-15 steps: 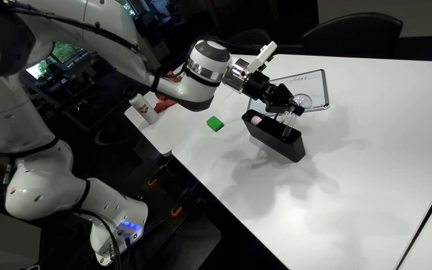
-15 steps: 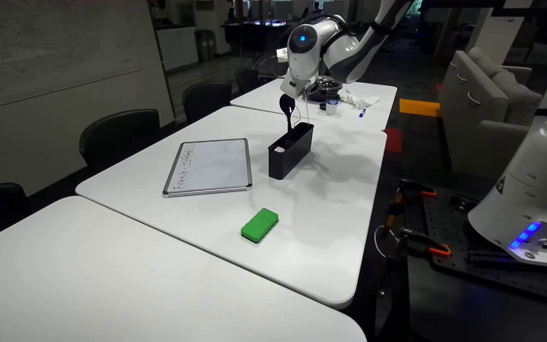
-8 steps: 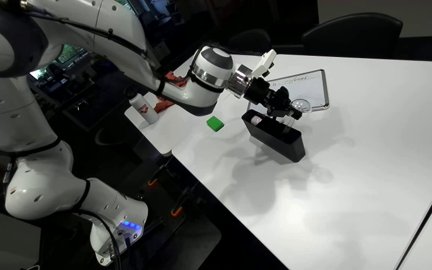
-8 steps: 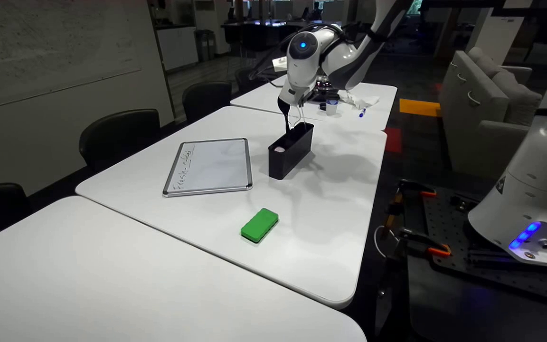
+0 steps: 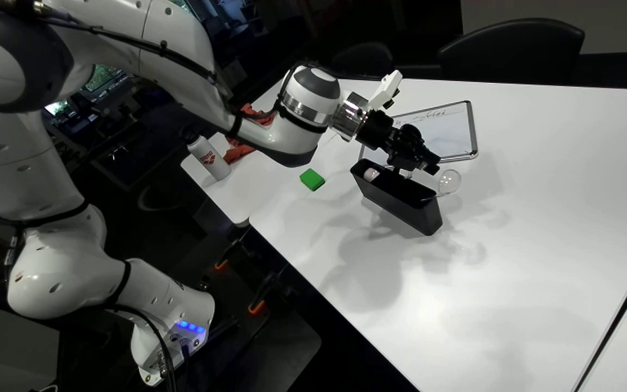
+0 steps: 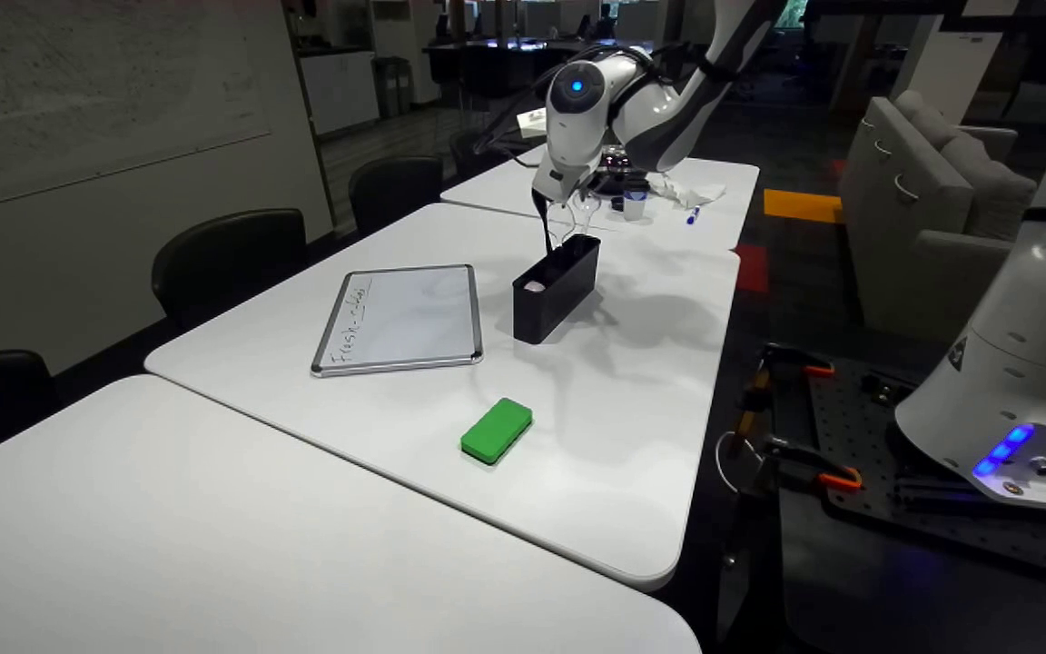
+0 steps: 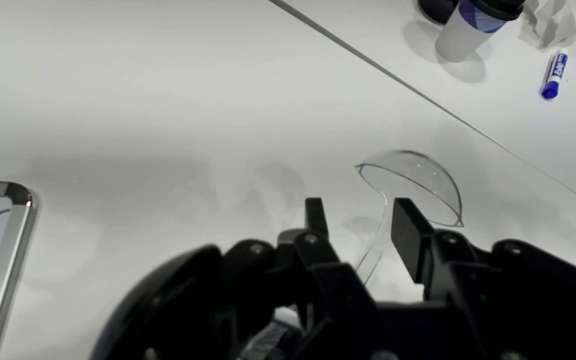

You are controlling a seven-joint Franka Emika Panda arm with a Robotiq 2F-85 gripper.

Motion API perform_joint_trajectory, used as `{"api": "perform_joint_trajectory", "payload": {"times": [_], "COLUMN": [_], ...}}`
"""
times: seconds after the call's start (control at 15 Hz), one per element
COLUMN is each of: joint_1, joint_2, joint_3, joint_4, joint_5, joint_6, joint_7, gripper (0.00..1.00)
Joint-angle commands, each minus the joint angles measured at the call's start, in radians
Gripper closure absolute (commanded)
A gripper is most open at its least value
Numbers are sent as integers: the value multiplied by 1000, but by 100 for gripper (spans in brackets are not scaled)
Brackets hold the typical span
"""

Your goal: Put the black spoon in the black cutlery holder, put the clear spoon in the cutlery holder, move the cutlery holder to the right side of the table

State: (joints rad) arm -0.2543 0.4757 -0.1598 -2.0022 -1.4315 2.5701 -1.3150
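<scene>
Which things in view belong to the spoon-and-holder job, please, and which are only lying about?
For the job:
holder
black spoon, sticking up from the holder
clear spoon, leaning out of the holder
gripper
table

Only lying about:
small whiteboard
green block
cup
marker
crumpled paper
bottle
</scene>
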Motion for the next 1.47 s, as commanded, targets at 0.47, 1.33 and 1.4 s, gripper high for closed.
{"api": "perform_joint_trajectory", "payload": {"times": [0.47,1.33,1.4], "joint_1": [0,85,101], "joint_2": [-149,-444,-462], "joint_3": [-6,42,52], "joint_4": [-62,-277,-290], "joint_5": [-38,259,301], "joint_6": [36,-107,-154], "joint_7": [0,192,221], "gripper": [0,0,0]}}
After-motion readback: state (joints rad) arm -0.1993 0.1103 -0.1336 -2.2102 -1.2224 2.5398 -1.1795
